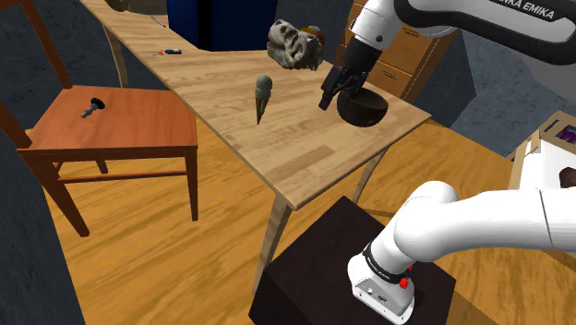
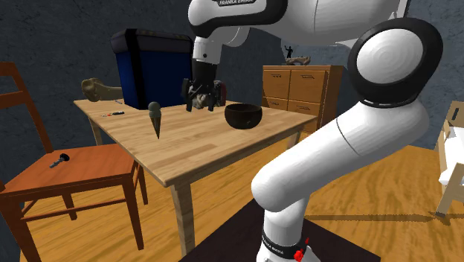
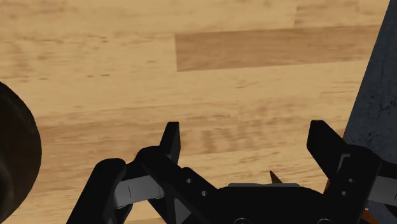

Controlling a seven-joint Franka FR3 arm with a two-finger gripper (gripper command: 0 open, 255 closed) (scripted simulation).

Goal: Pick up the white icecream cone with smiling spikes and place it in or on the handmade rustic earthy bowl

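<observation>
The claw (image 3: 247, 147) was found open in the wrist view: its two black fingers (image 3: 170, 144) stood wide apart with nothing between them. Bare wood of the worktop (image 3: 210, 83) lay beneath. The curved dark edge of the bowl (image 3: 16, 159) showed off to one side of the claw, clear of both fingers.

In the shoulder view the claw (image 1: 334, 95) hung above the worktop (image 1: 305, 162), just beside the bowl (image 1: 362, 109) on that view's left. The icecream cone (image 1: 262, 98), rendered dull grey-green, stood point-down on the worktop, apart from the claw and further to that view's left. A grey rock-like lump (image 1: 294, 44) sat behind both. A wooden chair (image 1: 120, 125) stood at the left, with a small dark object (image 1: 90, 107) on its seat. The black stand (image 1: 314, 263) occupied the lower right.

In the second exterior view the claw (image 2: 202, 104) was raised over the worktop (image 2: 201, 149), between the icecream cone (image 2: 155, 119) and the bowl (image 2: 243, 114), touching neither. The bowl appeared empty. A blue box (image 2: 152, 67) stood at the worktop's far side.
</observation>
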